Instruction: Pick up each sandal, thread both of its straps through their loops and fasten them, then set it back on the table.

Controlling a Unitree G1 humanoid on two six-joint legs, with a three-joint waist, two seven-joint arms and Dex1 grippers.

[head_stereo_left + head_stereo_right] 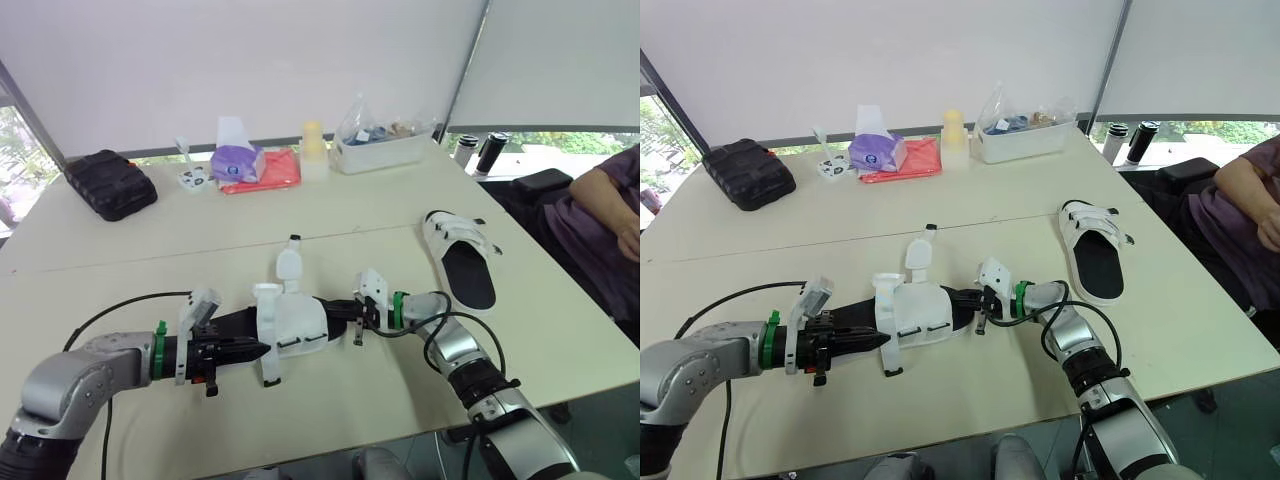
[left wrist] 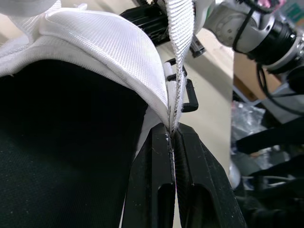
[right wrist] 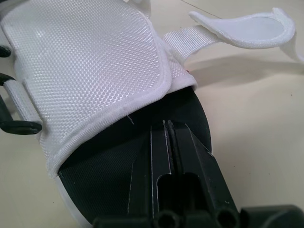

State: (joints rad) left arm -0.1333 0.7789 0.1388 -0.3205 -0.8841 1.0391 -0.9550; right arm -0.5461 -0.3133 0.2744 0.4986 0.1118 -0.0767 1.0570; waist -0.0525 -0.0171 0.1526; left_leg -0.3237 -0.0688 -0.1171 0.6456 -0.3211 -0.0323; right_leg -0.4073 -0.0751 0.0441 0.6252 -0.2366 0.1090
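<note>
Pinching a white strap (image 2: 179,57) of the near sandal (image 1: 300,325) tight in my left claw (image 1: 262,351), I have the shoe between my arms at the front of the table (image 1: 350,215). My right claw (image 1: 342,318) has its fingers pressed together at the sandal's black sole end. Farther off to the right, the second sandal (image 1: 462,262) lies flat on the table.

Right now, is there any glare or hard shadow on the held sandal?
Left eye view: even, soft light, a faint shadow under the sandal, no glare. Right wrist view: the strap throws a soft shadow on the table. Left wrist view: the sole lies in deep shade.
</note>
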